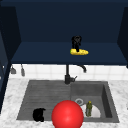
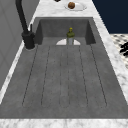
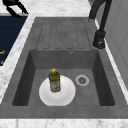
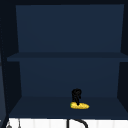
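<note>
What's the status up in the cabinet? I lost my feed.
Right hand on the banana on the cabinet shelf, fingers down on it. Left hand idle at the sink's front edge. Bottle upright on the plate in the basin.

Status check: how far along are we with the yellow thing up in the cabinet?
Done: the yellow thing lies on the cabinet's bottom shelf. In hand: the right hand stands on top of it, touching it. Left, it seems: drawing that hand away. The left hand hangs idle by the front of the sink, holding nothing.
</note>
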Controlling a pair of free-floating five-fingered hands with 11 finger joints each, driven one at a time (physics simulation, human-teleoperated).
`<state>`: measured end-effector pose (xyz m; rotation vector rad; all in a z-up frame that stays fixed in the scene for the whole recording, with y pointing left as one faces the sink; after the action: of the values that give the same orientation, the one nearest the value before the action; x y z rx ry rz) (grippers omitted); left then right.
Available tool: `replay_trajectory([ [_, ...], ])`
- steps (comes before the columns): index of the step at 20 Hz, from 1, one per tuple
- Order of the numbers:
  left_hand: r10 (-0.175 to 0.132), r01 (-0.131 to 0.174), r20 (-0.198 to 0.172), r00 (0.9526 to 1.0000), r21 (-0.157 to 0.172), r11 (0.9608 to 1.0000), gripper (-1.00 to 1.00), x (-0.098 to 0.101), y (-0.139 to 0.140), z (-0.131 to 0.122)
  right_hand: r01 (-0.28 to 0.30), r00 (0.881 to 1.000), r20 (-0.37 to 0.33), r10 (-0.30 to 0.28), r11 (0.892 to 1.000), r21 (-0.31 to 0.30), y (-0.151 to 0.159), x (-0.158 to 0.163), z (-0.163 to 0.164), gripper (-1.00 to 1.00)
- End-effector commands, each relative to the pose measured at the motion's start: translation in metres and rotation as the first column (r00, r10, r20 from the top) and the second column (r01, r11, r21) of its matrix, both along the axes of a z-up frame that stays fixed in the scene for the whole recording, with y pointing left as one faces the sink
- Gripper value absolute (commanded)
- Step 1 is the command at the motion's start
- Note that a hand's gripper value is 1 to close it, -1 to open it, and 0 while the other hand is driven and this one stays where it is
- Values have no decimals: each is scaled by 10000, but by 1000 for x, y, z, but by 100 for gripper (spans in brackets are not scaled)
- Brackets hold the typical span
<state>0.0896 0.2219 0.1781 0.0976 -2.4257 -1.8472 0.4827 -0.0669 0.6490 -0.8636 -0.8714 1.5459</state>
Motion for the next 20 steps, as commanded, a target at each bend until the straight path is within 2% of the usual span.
replay_trajectory([
  [1,0,0,0,10000,0,10000,0,0,0,0,90,9992,394,-74,9991,-407,-1,31,-20,100],
  [3,0,0,0,10000,0,10000,0,0,0,0,150,9999,-23,-151,9999,-86,3,46,-29,100],
  [5,0,0,0,10000,0,10000,0,0,0,0,118,9968,-785,-140,9995,-286,9,62,-26,100],
  [7,0,0,0,10000,0,10000,0,0,0,0,428,9828,-1786,-467,9988,-258,10,72,-16,100],
  [8,0,0,0,10000,0,10000,0,0,0,0,619,9686,-2408,-621,9980,-84,9,71,-6,100],
  [9,0,0,0,10000,0,10000,0,0,0,0,692,9597,-2734,-653,9976,46,5,74,0,100],
  [10,0,0,0,10000,0,10000,0,0,0,0,700,9488,-3104,-581,9972,273,3,74,11,-100],
  [11,0,0,0,10000,0,10000,0,0,0,0,742,9369,-3453,-554,9964,415,3,73,21,-100],
  [14,0,0,0,10000,0,10000,0,0,0,0,543,9345,-3549,-290,9966,615,-1,70,39,-100],
  [17,0,0,0,10000,0,10000,0,0,0,0,507,9497,-3117,-302,9970,579,-11,52,59,-100],
  [18,0,0,0,10000,0,10000,0,0,0,0,537,9599,-2777,-383,9974,480,-13,49,65,-100],
  [20,0,0,0,10000,0,10000,0,0,0,0,562,9722,-2298,-440,9973,466,-16,44,73,-100],
])
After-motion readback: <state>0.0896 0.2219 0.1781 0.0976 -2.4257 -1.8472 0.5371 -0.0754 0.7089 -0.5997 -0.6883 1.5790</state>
